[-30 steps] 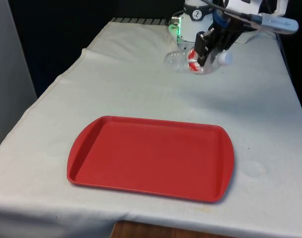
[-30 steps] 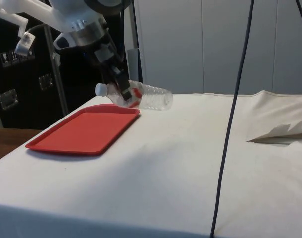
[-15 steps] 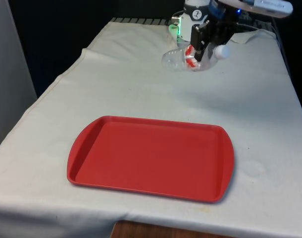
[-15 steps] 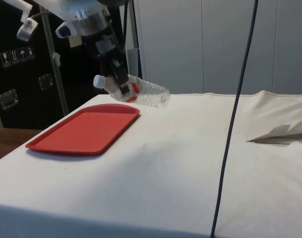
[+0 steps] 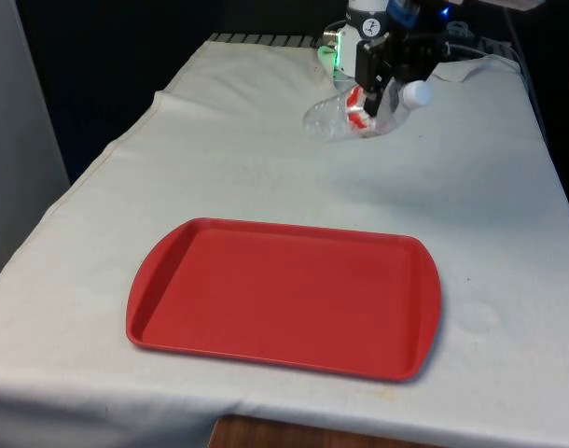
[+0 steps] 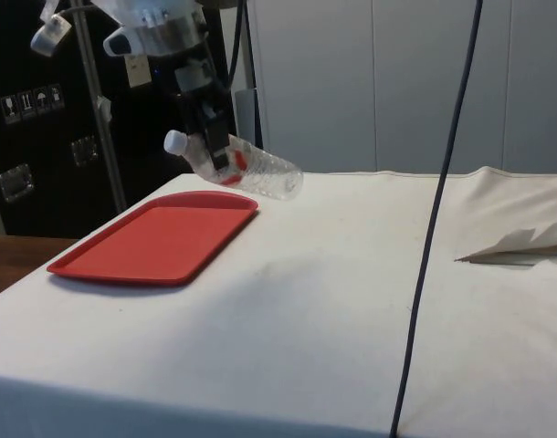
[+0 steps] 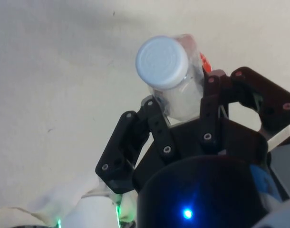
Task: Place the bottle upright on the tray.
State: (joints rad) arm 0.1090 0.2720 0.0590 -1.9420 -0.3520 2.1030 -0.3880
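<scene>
A clear plastic bottle (image 5: 339,115) with a red label and white cap hangs in the air at the table's far end, tilted with its cap raised. My gripper (image 5: 373,93) is shut on the bottle near its neck. From the side the bottle (image 6: 260,172) slants down away from the cap, held by the gripper (image 6: 216,153) above the cloth just past the tray's far edge. In the wrist view the white cap of the bottle (image 7: 163,64) faces the camera between the black fingers (image 7: 157,124). The red tray (image 5: 284,294) lies flat and bare near the front edge.
A red tray (image 6: 160,239) sits on the white cloth. A dark cable (image 6: 434,210) hangs down across the side view. A fold of cloth (image 6: 516,242) rises at that view's right.
The gripper has lifted the bottle higher and tilted it more, cap end rising. It has shifted slightly toward the front view's left.
</scene>
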